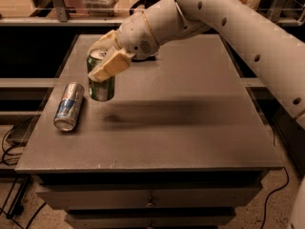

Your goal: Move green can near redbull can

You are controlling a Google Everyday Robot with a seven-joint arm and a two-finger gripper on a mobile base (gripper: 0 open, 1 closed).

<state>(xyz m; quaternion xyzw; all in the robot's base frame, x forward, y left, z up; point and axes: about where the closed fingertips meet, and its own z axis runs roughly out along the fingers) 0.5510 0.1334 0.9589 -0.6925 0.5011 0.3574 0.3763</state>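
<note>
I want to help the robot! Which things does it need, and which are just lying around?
For the job: green can, held above the table by the gripper; redbull can, lying on its side.
Just lying about: cables on the floor.

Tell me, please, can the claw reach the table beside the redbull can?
Probably yes: the claw, shut on the green can, hangs close beside the lying redbull can, with nothing between them.

Arm (248, 37): white, comes in from the right, rises to a bend near the top, then slants down to the left.
Wrist (147, 27): rounded housing, bent down and to the left.
Gripper (98, 58): left of centre, at the arm's lowest end.
Fingers (110, 65): tan pads clamped on the green can (101, 87), one in front, one behind.
</note>
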